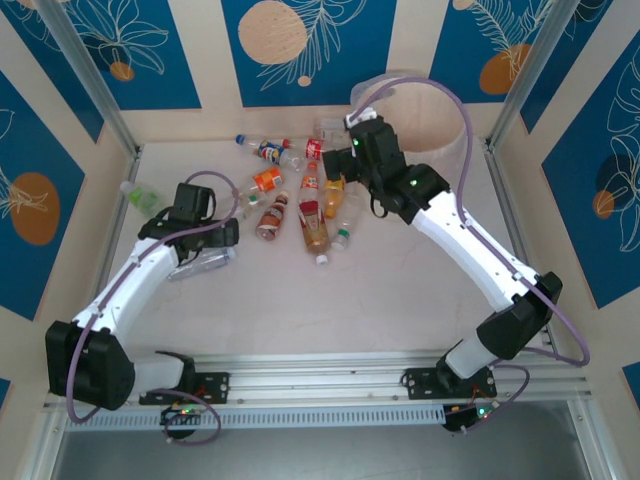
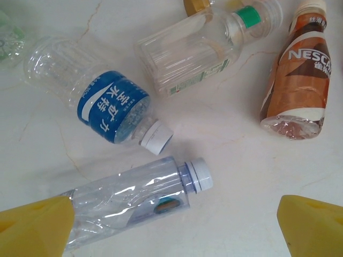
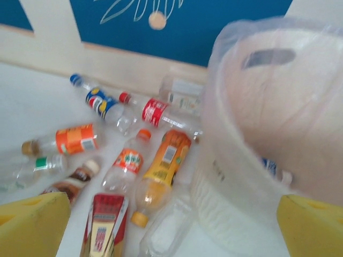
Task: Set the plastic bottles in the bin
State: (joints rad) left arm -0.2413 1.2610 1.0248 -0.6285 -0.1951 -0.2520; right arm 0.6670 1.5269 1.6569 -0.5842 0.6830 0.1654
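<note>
Several plastic bottles lie scattered at the table's middle back. A clear one with a pale cap lies between the yellow fingers of my open left gripper, close to the left finger; I cannot tell if they touch. Beyond it lie a blue-label bottle, a clear one with a green patch near its neck and a brown one. The cream bin stands at the back right. My right gripper hangs open and empty beside the bin, over an orange bottle and a red-yellow one.
A green-tinted bottle lies apart at the far left, near the frame post. Inside the bin a blue-labelled bottle shows through the liner. Metal frame rails border the table on both sides. Bare tabletop spreads in front of the bottles.
</note>
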